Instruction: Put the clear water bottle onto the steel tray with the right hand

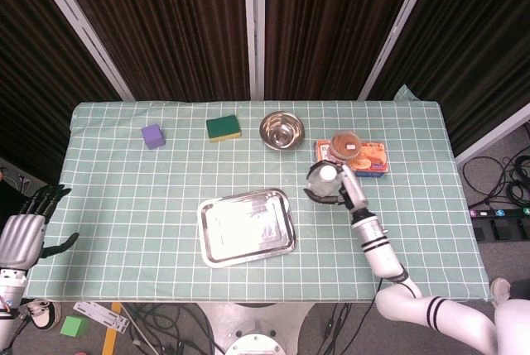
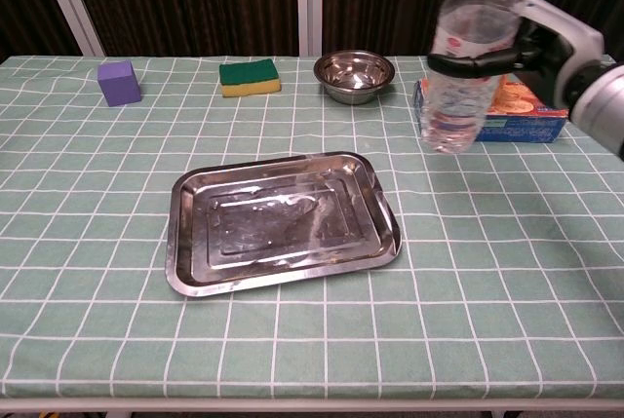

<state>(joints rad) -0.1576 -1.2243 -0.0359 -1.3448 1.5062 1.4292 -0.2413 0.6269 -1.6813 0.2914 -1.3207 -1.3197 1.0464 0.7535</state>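
Clear plastic makes the water bottle (image 2: pixel 466 67) a slippery load, and the main risk, as I judge it, is a slip or a tip: the right hand (image 2: pixel 546 43) grasps it high on the body, near the label, so the long lower part hangs free and could swing or twist as it travels. If it comes down tilted, or catches the raised rim of the steel tray (image 2: pixel 283 223), it could topple and roll across the checked tablecloth (image 2: pixel 507 272). The bottle is upright, in the air to the right of the tray and well apart from it, in front of the snack box (image 2: pixel 531 111). Dark fingers (image 2: pixel 478 62) wrap around its front, the palm at its right side. The left hand (image 1: pixel 21 235) hangs off the table's edge, fingers spread, empty.
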